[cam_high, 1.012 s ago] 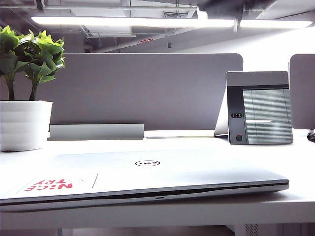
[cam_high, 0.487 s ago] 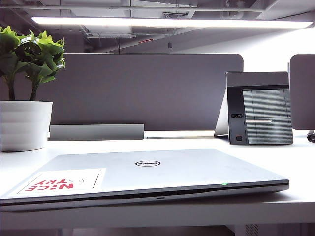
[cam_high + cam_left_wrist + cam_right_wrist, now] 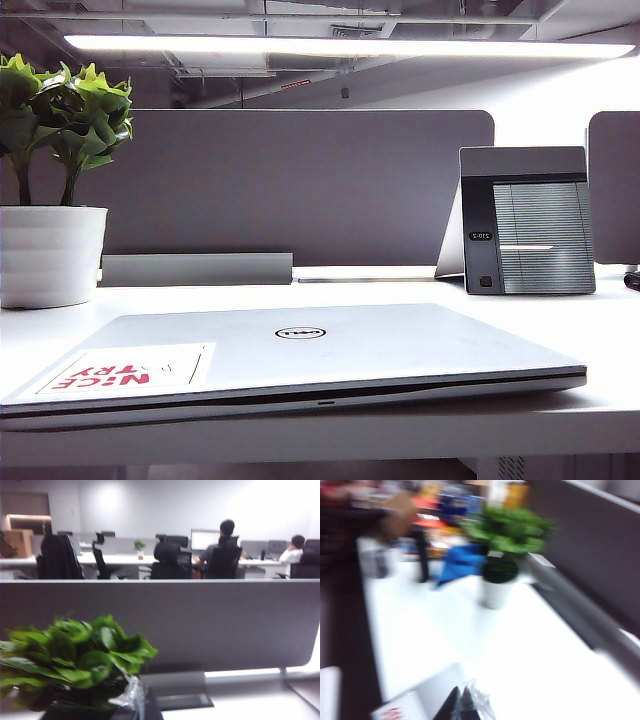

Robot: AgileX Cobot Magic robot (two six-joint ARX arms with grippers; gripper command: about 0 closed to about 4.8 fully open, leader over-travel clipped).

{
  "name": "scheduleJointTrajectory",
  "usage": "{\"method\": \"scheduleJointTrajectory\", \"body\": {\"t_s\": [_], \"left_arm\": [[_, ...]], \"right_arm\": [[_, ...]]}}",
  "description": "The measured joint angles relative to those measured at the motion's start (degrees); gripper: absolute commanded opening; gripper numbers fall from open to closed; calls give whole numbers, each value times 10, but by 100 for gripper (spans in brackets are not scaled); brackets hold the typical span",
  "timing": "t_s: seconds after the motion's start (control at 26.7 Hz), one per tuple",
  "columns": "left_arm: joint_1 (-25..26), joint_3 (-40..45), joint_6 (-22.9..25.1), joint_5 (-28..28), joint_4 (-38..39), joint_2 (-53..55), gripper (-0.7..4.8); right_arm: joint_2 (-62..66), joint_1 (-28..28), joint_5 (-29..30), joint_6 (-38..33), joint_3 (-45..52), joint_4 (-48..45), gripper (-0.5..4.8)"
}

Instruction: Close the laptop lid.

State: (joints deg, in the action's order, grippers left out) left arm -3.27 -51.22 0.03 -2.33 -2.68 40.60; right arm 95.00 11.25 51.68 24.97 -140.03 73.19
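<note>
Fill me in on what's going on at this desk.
The slim silver-grey Dell laptop lies on the white desk with its silver lid down flat; only a thin seam shows along the front edge. Nothing is touching it. The right gripper hangs above the laptop's stickered corner, fingers apparently together. The left gripper is closed, its camera facing the green potted plant.
</note>
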Motion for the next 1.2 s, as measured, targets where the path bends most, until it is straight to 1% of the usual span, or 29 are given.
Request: {"method": "scheduleJointTrajectory", "body": {"t_s": [0.04, 0.11, 0.19, 0.3, 0.37, 0.49, 0.56, 0.64, 0.67, 0.79, 0.9, 0.97, 1.09, 1.16, 1.2], "left_arm": [[1, 0, 0, 2, 0, -5, -5], [1, 0, 1, 3, 11, -17, -5], [-1, 0, 5, -1, 29, -24, -5], [2, 0, 6, 1, 49, -32, -5], [1, 0, 9, 0, 57, -42, -5], [0, 0, 23, 0, 58, -53, -5], [1, 0, 25, -1, 61, -56, -5], [0, 0, 26, -7, 64, -59, -5], [0, 0, 27, -7, 65, -59, -5], [0, 0, 30, -4, 68, -59, -5], [0, 0, 30, -12, 72, -59, -5], [0, 0, 30, -15, 72, -60, -5], [0, 0, 30, -14, 72, -60, -5], [0, 0, 29, -16, 72, -61, -5], [0, 0, 29, -17, 71, -61, -5]], "right_arm": [[-7, 7, -28, -11, 0, -6, -5], [-23, 38, -100, -25, 0, -17, -5], [-37, 70, -174, -31, 0, -18, -5], [-54, 98, -269, -36, 0, -18, -5], [-58, 125, -299, -44, -1, -18, -5], [-61, 163, -309, -56, 1, -18, -5], [-66, 170, -352, -70, 2, -18, -5], [-76, 185, -429, -93, 2, -17, -5], [-81, 198, -458, -102, 2, -17, -5], [-97, 245, -518, -120, 2, -17, -5], [-118, 268, -592, -125, 2, -10, -5], [-138, 296, -620, -128, 3, 0, -5], [-169, 355, -622, -138, 2, 2, -5], [-189, 381, -656, -144, 2, 9, -5], [-200, 393, -687, -150, 3, 17, -5]]}}
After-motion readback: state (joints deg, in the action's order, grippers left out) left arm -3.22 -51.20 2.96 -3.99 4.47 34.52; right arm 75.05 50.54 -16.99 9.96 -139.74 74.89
